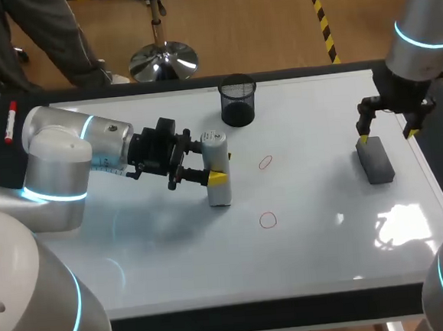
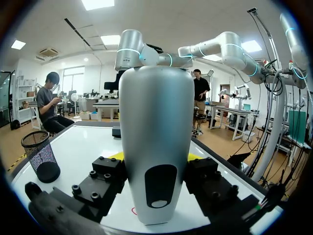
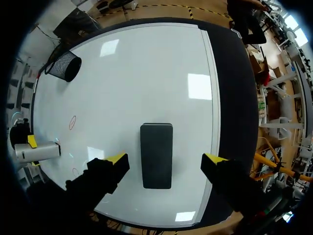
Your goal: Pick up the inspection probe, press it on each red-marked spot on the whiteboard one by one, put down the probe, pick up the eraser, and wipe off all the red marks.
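The white inspection probe (image 1: 218,182) stands upright on the whiteboard (image 1: 320,250), and my left gripper (image 1: 222,168) is shut on its sides. In the left wrist view the probe (image 2: 156,122) fills the middle, clamped in that gripper (image 2: 156,157). Two red marks lie right of it, one farther (image 1: 265,162) and one nearer (image 1: 268,220). The dark grey eraser (image 1: 375,161) lies flat near the board's right edge. My right gripper (image 1: 389,135) hangs open just above its far end. Seen from the right wrist, the eraser (image 3: 156,142) lies below the open gripper (image 3: 165,158), touching neither finger.
A black mesh cup (image 1: 238,100) stands at the back middle of the board. A red marker pen (image 1: 9,122) lies on the dark table edge at the far left. The board's black frame (image 1: 438,187) runs close to the eraser's right.
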